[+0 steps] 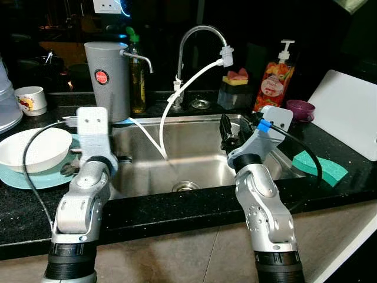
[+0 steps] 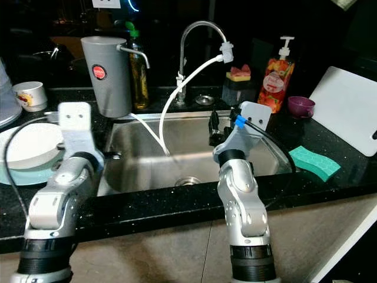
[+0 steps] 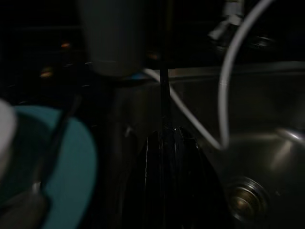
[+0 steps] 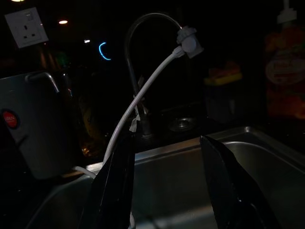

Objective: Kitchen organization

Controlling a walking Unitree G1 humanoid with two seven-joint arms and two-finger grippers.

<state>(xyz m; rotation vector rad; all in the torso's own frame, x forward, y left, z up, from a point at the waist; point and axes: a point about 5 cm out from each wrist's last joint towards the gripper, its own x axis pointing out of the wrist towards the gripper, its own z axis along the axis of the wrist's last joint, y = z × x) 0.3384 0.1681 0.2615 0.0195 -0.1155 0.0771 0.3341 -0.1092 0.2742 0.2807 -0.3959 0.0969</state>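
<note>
Head views: the stainless sink [image 1: 194,162] sits in a black counter [image 1: 177,212]. The right gripper [image 1: 226,134] is above the basin's right side. The left gripper [image 1: 76,168] is at the sink's left edge, beside a teal plate [image 1: 26,177] bearing a white bowl [image 1: 35,147]. A green sponge [image 1: 321,165] lies right of the sink.

Left wrist view: fingers [image 3: 164,162] together, holding a thin dark object, between plate and drain [image 3: 245,200].

Right wrist view: fingers [image 4: 116,186] spread wide, empty, facing the faucet [image 4: 138,57].
</note>
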